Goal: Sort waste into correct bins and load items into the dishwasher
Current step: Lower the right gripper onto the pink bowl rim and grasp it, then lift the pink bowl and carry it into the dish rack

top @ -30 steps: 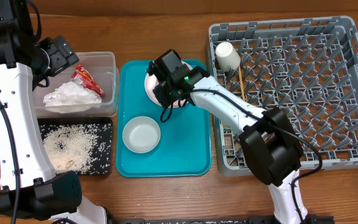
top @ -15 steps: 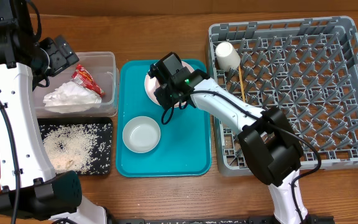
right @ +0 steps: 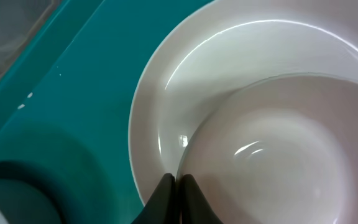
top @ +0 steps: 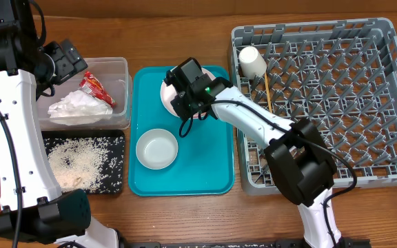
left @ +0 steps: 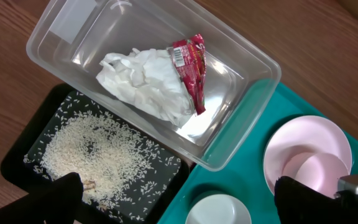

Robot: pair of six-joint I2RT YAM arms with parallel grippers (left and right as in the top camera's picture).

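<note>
Though the napkin [left: 145, 84] is crumpled, the plate [left: 297, 134] gleams.

Brown wooden table [top: 191, 213] with fine lengthwise grain, under soft, even indoor light.

The table [top: 185, 34] is matt brown wood with visible grain. The tub [left: 241, 118] is clear, glossy plastic. The napkin [left: 145, 90] is crumpled matt paper. The wrapper [left: 190, 68] is shiny red film. The black tray [left: 17, 162] is matt. The teal tray [right: 55, 106] is smooth plastic with a soft sheen. The plate [right: 185, 81] is smooth and glossy. The rack [top: 384, 41] is matt grey plastic.
</note>
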